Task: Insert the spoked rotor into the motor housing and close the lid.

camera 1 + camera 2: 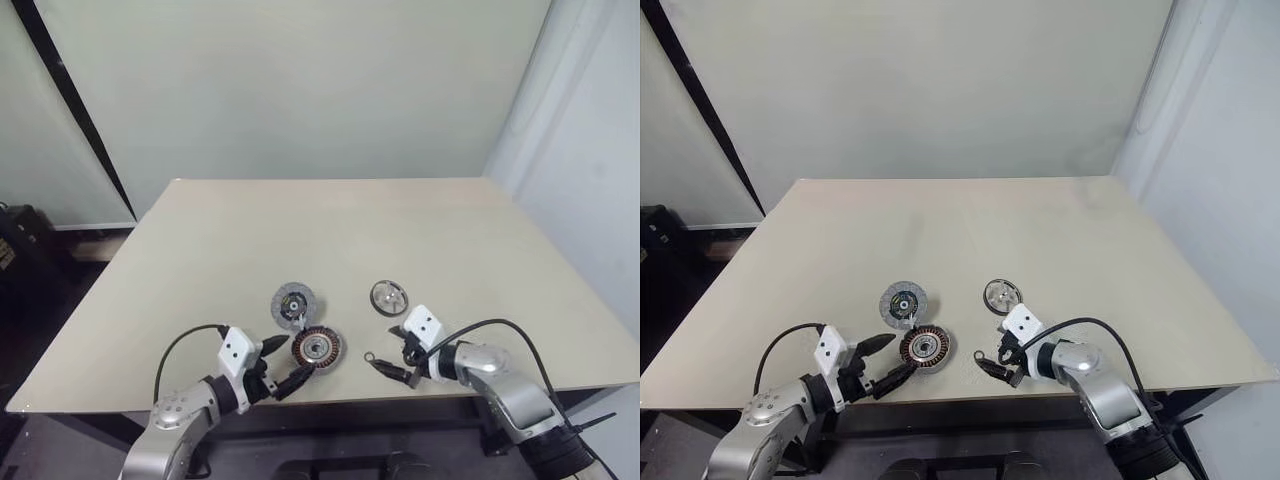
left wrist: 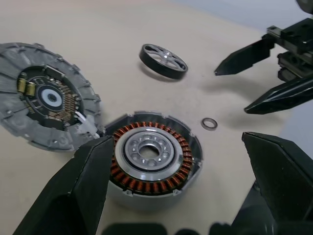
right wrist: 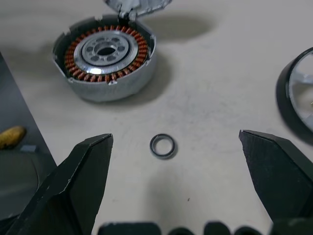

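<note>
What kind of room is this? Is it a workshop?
Probably a small robot test room, not a full workshop. A plain beige table stands against bare pale walls, and just a few motor parts lie on it: a motor housing, its lid and a spoked rotor.

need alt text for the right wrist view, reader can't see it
A small metal ring lies on the beige table between the right gripper's open black fingers. Beyond it sits the motor housing, copper windings exposed, with the lid's edge just behind it and the spoked rotor at the side.
</note>
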You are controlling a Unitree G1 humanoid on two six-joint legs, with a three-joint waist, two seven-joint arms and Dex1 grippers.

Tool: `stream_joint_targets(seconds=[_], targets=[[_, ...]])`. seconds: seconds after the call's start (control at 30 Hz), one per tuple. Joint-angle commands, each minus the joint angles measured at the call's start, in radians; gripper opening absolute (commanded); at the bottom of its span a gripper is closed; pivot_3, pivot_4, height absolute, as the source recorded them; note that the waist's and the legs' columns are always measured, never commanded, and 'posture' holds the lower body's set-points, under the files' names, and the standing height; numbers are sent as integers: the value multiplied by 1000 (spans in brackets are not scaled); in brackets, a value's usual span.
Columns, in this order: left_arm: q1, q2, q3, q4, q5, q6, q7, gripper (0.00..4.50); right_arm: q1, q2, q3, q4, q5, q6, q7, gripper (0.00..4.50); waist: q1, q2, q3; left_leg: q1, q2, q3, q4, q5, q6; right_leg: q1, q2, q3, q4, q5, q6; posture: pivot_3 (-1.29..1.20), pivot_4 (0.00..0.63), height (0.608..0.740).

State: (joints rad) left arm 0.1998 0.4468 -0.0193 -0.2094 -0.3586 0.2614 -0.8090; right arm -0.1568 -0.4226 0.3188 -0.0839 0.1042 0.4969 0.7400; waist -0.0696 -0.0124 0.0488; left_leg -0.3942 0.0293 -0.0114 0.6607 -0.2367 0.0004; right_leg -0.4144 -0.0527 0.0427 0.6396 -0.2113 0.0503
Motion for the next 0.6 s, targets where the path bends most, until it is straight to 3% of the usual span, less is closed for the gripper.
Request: stream_joint_targets(seconds=[0.03, 0.6], targets=[[-2, 16, -22, -42, 0, -8, -20, 4479, -28, 9, 8, -3, -18, 2, -14, 4500, 0, 0, 0, 0, 0, 0, 0, 0, 0, 0, 0, 0, 0, 0, 0, 0, 0, 740], [15, 28, -68, -19, 34, -38, -15, 4479, -68, 95, 57, 142, -67, -42, -36, 4500, 0, 0, 0, 0, 0, 0, -1, 0, 0, -1, 0, -1, 0, 0, 0, 0, 0, 740]])
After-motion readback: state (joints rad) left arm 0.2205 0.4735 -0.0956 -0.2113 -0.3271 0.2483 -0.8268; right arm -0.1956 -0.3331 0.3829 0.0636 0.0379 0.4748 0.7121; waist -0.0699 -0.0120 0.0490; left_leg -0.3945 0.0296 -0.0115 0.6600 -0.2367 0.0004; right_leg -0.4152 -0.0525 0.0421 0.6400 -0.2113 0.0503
